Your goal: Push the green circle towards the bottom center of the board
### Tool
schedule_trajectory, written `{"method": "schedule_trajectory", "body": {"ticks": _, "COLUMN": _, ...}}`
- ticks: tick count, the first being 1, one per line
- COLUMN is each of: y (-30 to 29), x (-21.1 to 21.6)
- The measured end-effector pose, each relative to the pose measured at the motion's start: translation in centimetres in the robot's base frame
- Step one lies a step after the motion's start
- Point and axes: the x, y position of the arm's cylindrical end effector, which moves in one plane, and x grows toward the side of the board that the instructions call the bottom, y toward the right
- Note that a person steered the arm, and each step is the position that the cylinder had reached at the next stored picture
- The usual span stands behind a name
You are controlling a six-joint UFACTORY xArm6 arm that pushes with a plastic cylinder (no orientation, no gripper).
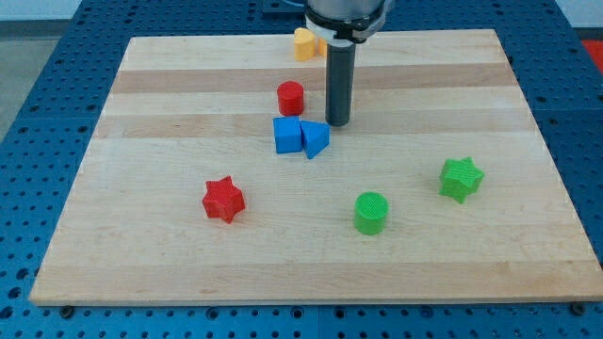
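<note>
My tip [338,123] rests on the wooden counter [188,85] in the upper middle of the board; the arm ends in a plain dark rod, with no gripper to open or close and so no grasp on anything. The green circle [371,213], the block named in the task, stands well apart from my tip, toward the view's bottom and slightly to the view's right, upright and free of all other blocks. Just beside my tip, toward the view's bottom-left, lies the blue triangle [315,139], close to the rod, though contact cannot be told; it touches the blue cube [287,135] on its own left side. The red cylinder [290,98] stands near my tip to the view's left, a little higher, just above the blue cube. The orange block [304,44] sits toward the view's top and left of my tip, partly hidden by the arm, its shape unclear. The green star [462,179] lies well to the view's lower right of my tip, and the red star [223,199] well to its lower left.
</note>
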Motion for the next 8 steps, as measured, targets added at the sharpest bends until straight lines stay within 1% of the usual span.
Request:
{"method": "schedule_trajectory", "body": {"ticks": 1, "y": 1.0, "x": -2.0}}
{"method": "schedule_trajectory", "body": {"ticks": 2, "y": 6.2, "x": -2.0}}
{"method": "schedule_trajectory", "body": {"ticks": 3, "y": 7.9, "x": 0.1}}
{"method": "schedule_trajectory", "body": {"ticks": 4, "y": 6.4, "x": 4.1}}
{"method": "schedule_trajectory", "body": {"ticks": 6, "y": 6.3, "x": 10.1}}
{"method": "schedule_trajectory", "body": {"ticks": 7, "y": 4.8, "x": 12.3}}
{"method": "schedule_trajectory", "body": {"ticks": 8, "y": 3.1, "x": 13.3}}
